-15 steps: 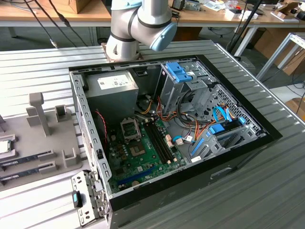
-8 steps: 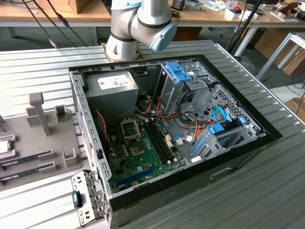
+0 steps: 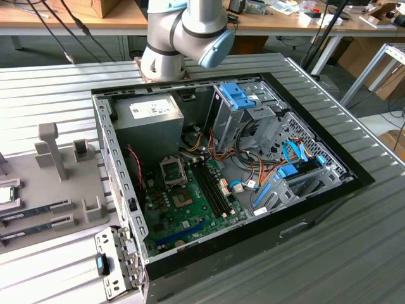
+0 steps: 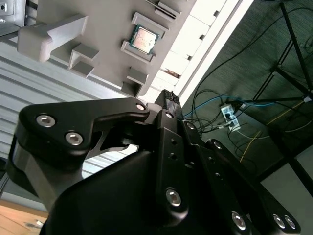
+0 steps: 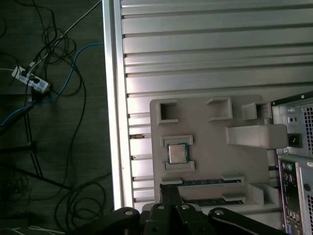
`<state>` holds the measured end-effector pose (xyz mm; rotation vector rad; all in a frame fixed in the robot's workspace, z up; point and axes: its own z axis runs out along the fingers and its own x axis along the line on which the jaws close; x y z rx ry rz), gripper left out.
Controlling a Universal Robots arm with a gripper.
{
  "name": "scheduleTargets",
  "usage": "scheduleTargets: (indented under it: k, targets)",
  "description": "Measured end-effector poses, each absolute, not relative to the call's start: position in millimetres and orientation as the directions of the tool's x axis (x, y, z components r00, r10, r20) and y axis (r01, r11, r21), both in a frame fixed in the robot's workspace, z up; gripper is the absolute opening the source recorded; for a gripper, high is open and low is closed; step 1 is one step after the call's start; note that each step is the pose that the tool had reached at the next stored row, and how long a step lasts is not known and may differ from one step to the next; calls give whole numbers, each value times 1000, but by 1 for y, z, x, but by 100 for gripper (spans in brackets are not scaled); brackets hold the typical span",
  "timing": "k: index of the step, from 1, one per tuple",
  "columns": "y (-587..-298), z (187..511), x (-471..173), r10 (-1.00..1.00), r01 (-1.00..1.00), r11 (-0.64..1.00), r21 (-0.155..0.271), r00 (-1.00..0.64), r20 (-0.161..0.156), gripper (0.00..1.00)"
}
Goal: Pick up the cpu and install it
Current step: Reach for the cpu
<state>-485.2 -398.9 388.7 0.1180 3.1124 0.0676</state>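
The cpu (image 5: 177, 153) is a small square chip with a pale silvery top, lying flat in a recess of the grey holder tray (image 5: 205, 127). In the second wrist view the cpu (image 4: 143, 39) lies beyond the tip of my black gripper (image 4: 167, 98), which hangs well above the tray. The first wrist view shows the gripper (image 5: 171, 196) over the tray's memory sticks, a short way from the chip, holding nothing. In the exterior view the cpu (image 3: 5, 194) sits at the far left edge, and the motherboard's square socket (image 3: 173, 170) lies inside the open computer case (image 3: 316, 209).
Two long memory sticks (image 5: 205, 182) lie in tray slots beside the chip. Raised grey posts (image 3: 50, 149) stand on the tray. The case wall and rear panel (image 5: 293, 161) border the tray. The ribbed metal table (image 5: 195, 54) ends at an edge with floor cables (image 5: 49, 73) beyond.
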Motion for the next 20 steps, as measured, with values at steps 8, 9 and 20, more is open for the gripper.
scheduleTargets:
  k: [8, 9, 20]
  targets:
    - [-399, 388, -492, 76, 75, 996, 44, -997, -24, 11]
    - [-399, 388, -492, 76, 75, 996, 44, -997, -24, 11]
    - [-401, 374, -475, 76, 75, 996, 43, -997, -24, 11]
